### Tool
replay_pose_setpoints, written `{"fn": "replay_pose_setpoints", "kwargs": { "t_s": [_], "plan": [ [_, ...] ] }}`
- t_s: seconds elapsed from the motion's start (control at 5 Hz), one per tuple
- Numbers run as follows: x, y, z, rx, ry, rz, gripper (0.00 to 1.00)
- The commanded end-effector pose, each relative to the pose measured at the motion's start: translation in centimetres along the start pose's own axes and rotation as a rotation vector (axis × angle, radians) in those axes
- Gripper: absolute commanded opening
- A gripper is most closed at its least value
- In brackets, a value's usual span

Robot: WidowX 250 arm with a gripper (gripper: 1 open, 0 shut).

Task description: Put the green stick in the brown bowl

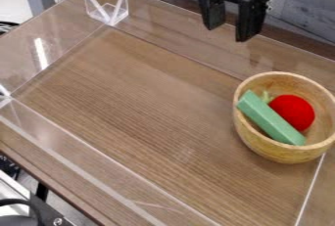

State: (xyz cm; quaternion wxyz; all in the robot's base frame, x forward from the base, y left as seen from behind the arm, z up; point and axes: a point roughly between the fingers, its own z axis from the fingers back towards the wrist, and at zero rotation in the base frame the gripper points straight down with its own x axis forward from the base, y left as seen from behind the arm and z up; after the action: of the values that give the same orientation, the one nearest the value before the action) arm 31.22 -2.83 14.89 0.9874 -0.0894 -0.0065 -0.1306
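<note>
Bowl holds stick (green).

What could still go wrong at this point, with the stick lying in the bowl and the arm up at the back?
1. The green stick lies tilted in the brown bowl, one end up on the rim; a jolt might tip it out.
2. The gripper hangs with jaws open above the table; a low sweep toward the bowl could knock it.
3. The clear wall around the table is hard to see and could be clipped.
</note>
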Motion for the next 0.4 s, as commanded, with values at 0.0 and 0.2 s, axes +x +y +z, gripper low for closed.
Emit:
{"fn": "replay_pose_setpoints", "kwargs": {
  "t_s": [0.0, 0.2],
  "plan": [
    [-0.84, 1.29, 2.14, 0.029, -0.082, 0.028, 1.0],
    [-0.91, 1.72, 1.52, 0.039, -0.109, 0.044, 1.0]
  ]
}}
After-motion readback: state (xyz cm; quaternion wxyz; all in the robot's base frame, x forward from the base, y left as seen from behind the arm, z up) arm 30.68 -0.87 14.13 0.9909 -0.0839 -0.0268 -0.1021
